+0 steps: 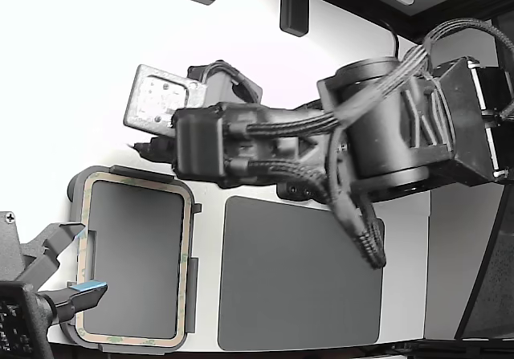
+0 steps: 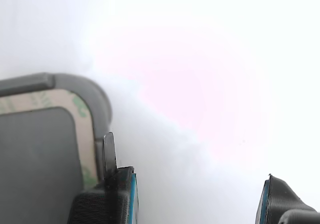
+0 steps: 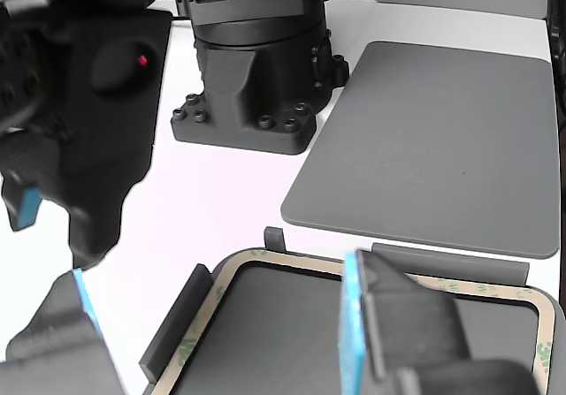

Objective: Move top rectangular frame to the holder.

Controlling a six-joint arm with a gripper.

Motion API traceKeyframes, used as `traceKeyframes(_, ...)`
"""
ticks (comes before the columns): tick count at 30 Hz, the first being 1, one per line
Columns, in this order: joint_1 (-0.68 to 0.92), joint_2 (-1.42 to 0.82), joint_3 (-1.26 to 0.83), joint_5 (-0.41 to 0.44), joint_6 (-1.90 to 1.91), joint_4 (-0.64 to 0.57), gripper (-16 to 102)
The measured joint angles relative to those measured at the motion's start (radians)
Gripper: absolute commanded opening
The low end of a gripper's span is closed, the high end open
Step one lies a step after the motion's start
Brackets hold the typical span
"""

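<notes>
Claw (image 2: 200,199) spread wide, empty, beside frame (image 2: 80,116) corner.

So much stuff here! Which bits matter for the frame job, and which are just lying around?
For the job:
- thin beige rectangular frame
- light grey plastic holder tray beneath it
- the arm's tool, open

Lying about:
- flat dark grey mat
- black arm base block
- white table

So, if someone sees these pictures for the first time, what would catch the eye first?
Probably the big dark robot arm stretching across the upper middle of the exterior view. Below it, the beige rectangular frame lies inside the grey holder at that view's lower left, beside a plain dark grey mat. The tool appears open.
</notes>
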State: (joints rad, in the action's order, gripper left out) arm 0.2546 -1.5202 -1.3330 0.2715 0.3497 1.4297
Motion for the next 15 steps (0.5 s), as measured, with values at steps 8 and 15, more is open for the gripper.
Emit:
traceKeyframes(8,-0.114,-0.377,-0.342,-0.002,-0.179,-0.213,100)
traceKeyframes(15,-0.186,-0.776,-0.735,-0.051,-0.235,-0.408,100)
